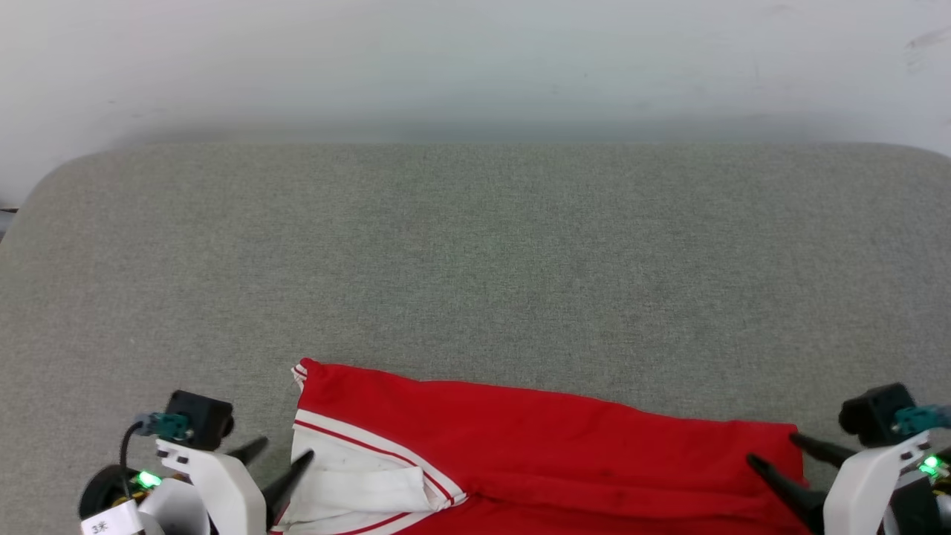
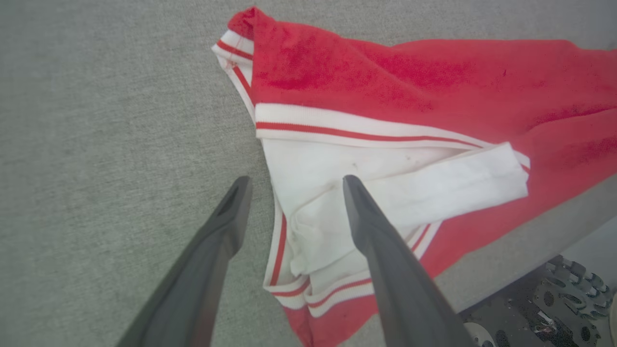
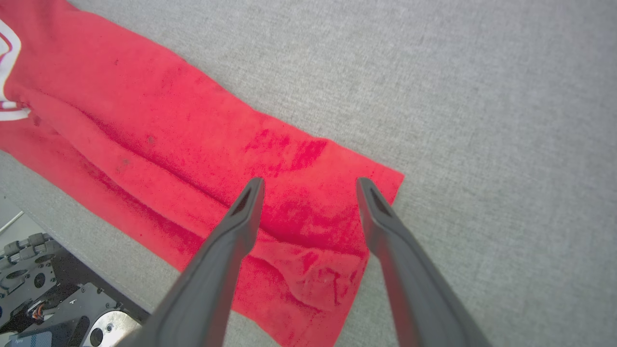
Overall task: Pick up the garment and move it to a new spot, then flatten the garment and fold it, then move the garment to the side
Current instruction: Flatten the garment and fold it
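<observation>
Garment point(image 1: 550, 453) lay on table point(image 1: 475, 260) at 6 o'clock, near front edge. Left gripper point(image 1: 286, 448) at its 9 o'clock end, right gripper point(image 1: 772, 448) at 3 o'clock end.

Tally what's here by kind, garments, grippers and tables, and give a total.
Garment: 1
Grippers: 2 (left gripper, right gripper, both open)
Table: 1
Total: 4

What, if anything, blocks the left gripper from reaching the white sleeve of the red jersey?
Probably nothing, so yes, it can reach it. The left gripper is open right at the white sleeve, which lies uncovered on the grey fabric surface; nothing stands between them.
</observation>
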You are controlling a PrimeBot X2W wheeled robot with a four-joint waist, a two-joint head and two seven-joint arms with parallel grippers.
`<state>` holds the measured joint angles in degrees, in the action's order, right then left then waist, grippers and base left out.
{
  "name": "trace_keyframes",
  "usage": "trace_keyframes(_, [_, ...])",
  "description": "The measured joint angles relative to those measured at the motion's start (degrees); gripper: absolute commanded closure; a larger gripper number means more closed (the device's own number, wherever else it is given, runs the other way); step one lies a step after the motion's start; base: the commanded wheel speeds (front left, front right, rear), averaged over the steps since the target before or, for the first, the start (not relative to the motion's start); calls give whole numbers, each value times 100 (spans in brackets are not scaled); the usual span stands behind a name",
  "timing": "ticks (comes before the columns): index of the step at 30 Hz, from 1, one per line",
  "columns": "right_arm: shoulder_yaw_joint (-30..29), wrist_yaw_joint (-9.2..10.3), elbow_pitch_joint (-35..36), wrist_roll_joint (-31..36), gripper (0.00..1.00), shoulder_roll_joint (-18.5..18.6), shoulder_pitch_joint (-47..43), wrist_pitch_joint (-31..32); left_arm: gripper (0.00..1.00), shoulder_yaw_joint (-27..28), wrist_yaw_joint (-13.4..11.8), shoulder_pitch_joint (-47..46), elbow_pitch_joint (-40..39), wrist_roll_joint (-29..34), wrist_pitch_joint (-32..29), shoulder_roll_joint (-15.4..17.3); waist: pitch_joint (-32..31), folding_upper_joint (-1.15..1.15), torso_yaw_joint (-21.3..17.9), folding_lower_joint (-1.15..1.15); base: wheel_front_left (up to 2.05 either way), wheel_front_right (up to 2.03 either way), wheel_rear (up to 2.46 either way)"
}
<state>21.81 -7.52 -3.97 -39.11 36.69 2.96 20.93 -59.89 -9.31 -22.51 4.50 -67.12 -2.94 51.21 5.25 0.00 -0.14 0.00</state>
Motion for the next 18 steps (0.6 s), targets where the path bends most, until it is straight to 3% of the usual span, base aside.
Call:
trace_keyframes(4, [-370, 0, 397, 20, 0, 85, -43, 80, 0, 158, -349, 56, -202, 263, 524, 127, -77, 0, 29, 0, 0, 0, 0])
trace_keyframes(10, [-965, 0, 591, 66, 0, 144, -164, 510, 0, 510, -934, 204, -424, 466, 1394, 62, -148, 0, 102, 0, 0, 0, 0])
trace_keyframes(11, [-1196, 1, 525, -5, 0, 162, -313, 934, 0, 708, -1228, 298, -446, 622, 1657, -23, -150, 0, 156, 0, 0, 0, 0])
trace_keyframes(18, [-1572, 1, 208, -189, 0, 157, -659, 1629, 0, 1562, -1708, 617, -576, 1352, 1784, -383, -87, 0, 324, 0, 0, 0, 0])
